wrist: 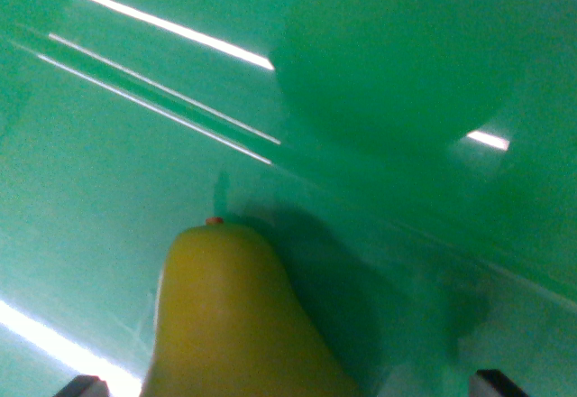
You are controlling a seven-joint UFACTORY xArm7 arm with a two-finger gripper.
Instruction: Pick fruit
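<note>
Right now your wrist view is filled mostly by a glossy green surface (pixel 108 189), with bright white light streaks running diagonally across its upper part and another bright patch at the lower left edge. You can see a yellow pear (pixel 230 316) low in the frame, a little to the wrist view's left of centre, its narrow end pointing up and tipped with a small orange-red stem spot. Its wider body runs off the bottom edge, so you see only part of it. A soft shadow lies on the green just to the wrist view's right of the pear. Higher up, toward the wrist view's right, a large round darker green shape (pixel 397 63) sits blurred; you cannot tell what it is.

Two dark fingertips (pixel 81 386) poke in at the bottom corners, one on each side of the pear. The gripper (pixel 288 386) has its jaws spread wide, and they stand clear of the pear on both sides.
</note>
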